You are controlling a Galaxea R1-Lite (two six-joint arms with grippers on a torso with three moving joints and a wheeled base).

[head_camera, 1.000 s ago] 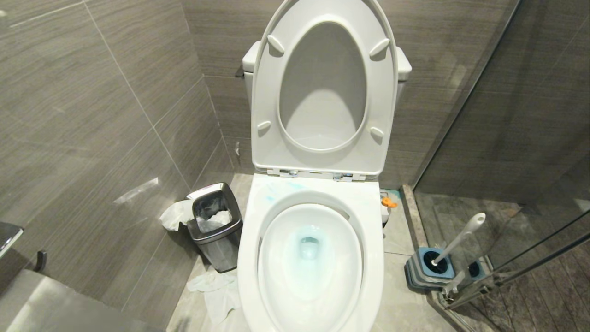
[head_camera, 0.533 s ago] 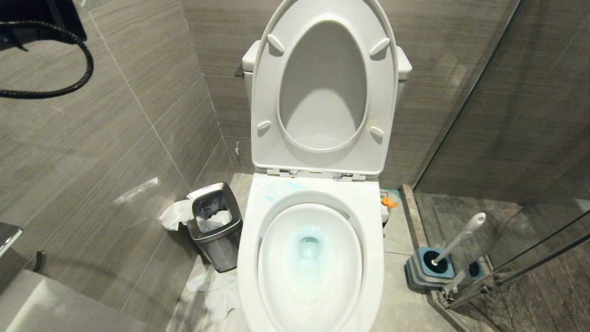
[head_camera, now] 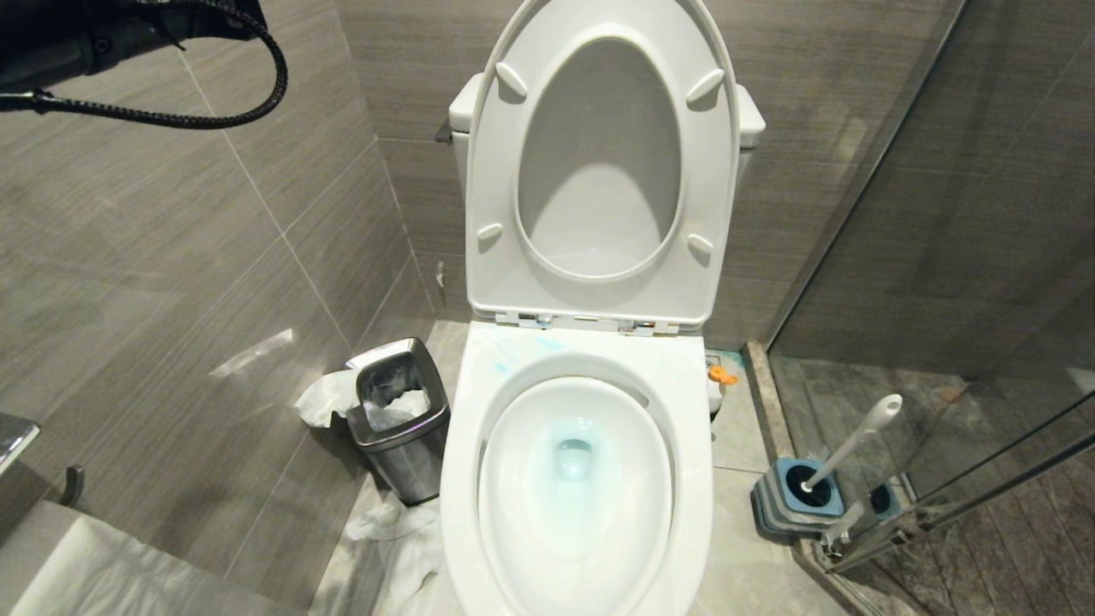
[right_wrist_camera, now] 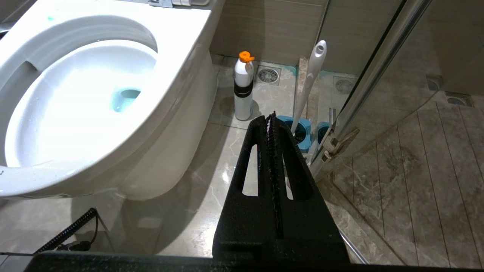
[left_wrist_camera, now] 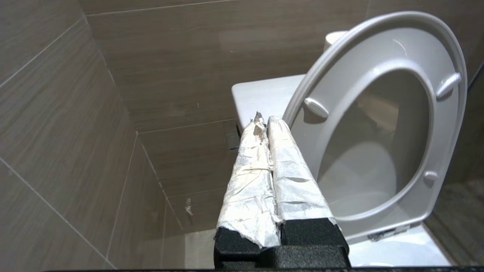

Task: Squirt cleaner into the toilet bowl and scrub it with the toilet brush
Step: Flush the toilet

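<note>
Head view: toilet brush [head_camera: 851, 447] in base, untouched.

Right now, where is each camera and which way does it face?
Head: high, facing down at the toilet bowl, bin and brush; left arm at its top-left corner.
Left wrist: raised, facing the wall and upright seat; shut left end effector.
Right wrist: low, facing floor and bottle; shut right end effector.
Shared: head and right wrist both show bowl and brush.
</note>
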